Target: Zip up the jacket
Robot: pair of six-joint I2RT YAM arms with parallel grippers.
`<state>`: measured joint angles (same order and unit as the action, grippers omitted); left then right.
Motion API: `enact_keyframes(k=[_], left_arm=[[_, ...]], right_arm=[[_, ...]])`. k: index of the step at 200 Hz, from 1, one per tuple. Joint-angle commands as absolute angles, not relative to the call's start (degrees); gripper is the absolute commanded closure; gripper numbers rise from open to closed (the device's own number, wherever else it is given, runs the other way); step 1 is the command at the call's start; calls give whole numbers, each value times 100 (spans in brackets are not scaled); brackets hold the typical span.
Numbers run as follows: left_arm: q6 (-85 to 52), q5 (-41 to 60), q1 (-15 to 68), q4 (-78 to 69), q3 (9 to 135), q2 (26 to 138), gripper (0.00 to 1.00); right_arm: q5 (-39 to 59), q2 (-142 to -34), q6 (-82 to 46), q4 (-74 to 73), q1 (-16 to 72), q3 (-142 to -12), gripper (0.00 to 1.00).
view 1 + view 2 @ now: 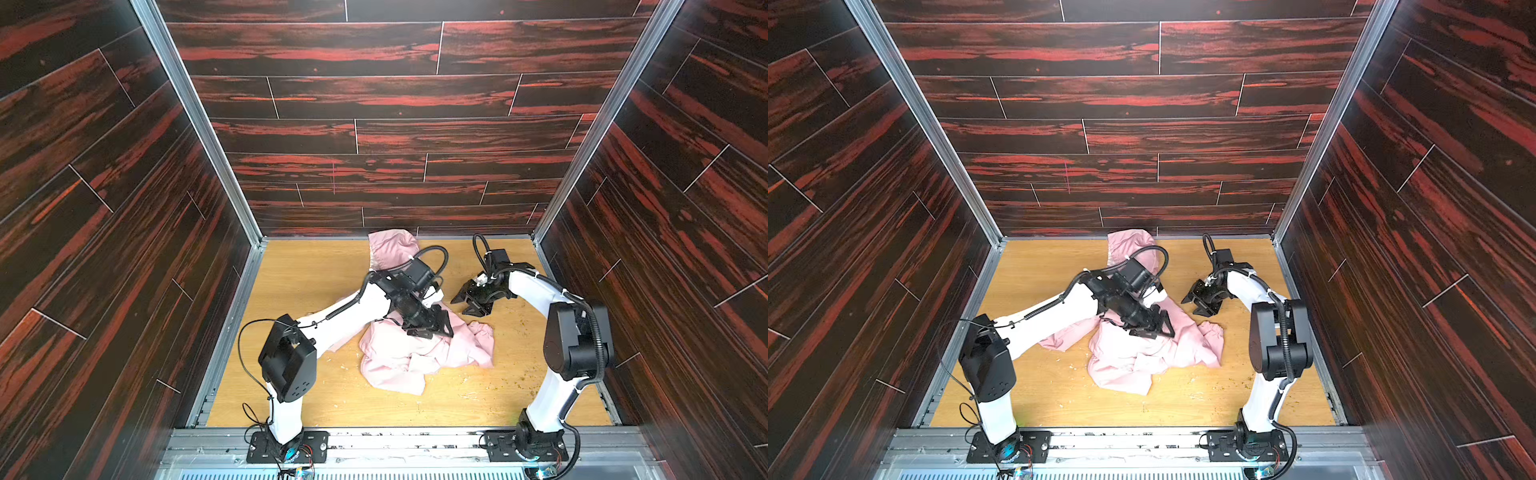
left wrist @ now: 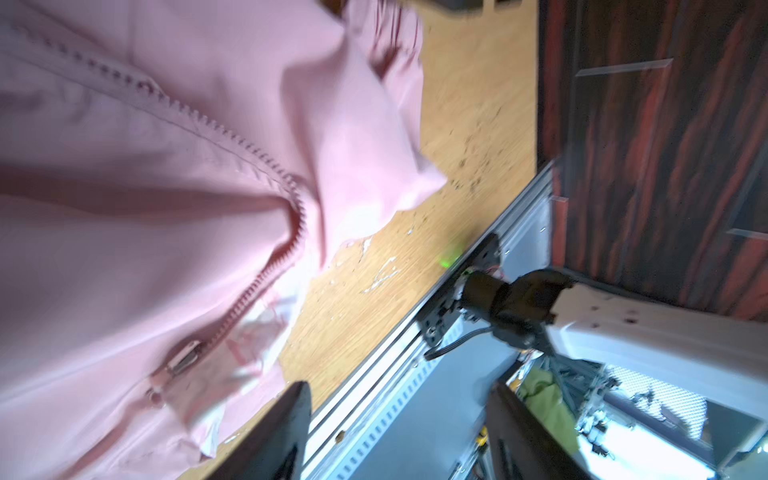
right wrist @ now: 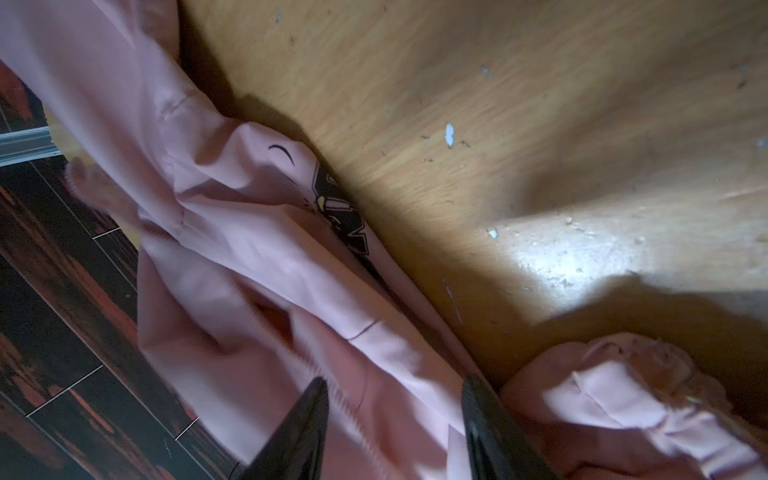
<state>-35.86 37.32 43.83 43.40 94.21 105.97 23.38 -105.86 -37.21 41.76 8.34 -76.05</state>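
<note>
Showing, at the centre of a top view, the left gripper [image 1: 434, 330] hanging well above a crumpled pink jacket [image 1: 399, 365], jaws spread wide and gripping nothing. Seeing only table edge in the gap beside the dark fingers [image 2: 291, 424] at the bottom of the left wrist view.

Showing, just to the right, the right gripper [image 1: 467, 305] hovering at the jacket's upper right edge, jaws likewise parted. Seeing pink cloth behind the gap in the right wrist view, but nothing pinched.

Moving outward to the jacket, lying heaped in the middle of the wooden table [image 1: 311, 282]. Noting its hood [image 1: 392, 247] reaching toward the back wall at upper centre and a gathered cuff [image 1: 484, 332] at right.

Tracing the zipper [image 2: 249, 149] from the upper left of the left wrist view, bending down to a metal slider [image 2: 183, 357] at lower left. Being too blurred to tell whether the teeth are meshed.

Judging the task as not visibly finished, with neither gripper holding slider or hem. Probably needing the cloth flattened, the hem pinned and the slider drawn along.
</note>
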Motion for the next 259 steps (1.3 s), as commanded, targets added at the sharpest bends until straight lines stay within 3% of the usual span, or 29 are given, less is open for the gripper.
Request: enact_keyframes(k=[1,24,50,96,157,230,259], left_arm=[[-3795,3931,3802,4008,9277,9826,27],[-3865,3696,3288,3904,9168,9555,26],[-3717,2740,2613,4351,9159,9546,31],[-3815,1719,1743,4841,9947,10645,31],[-3500,2404,1338,5051,11442,12750,31],[-3919,2943,1160,4225,11781,13588,28],[-3932,3198,1159,4349,12192,13992,38]], right_arm=[[2427,-10340,-3665,4342,843,-7470,44],[2439,-9976,-3687,4333,966,-7319,44],[2328,-9546,-3680,4531,1434,-7260,44],[1898,-9033,-4025,4754,2439,-6987,44],[1349,-8518,-4368,4909,3342,-6550,41],[1274,-8230,-4712,4671,4176,-6183,37],[1247,-8692,-4831,4530,4535,-6447,37]])
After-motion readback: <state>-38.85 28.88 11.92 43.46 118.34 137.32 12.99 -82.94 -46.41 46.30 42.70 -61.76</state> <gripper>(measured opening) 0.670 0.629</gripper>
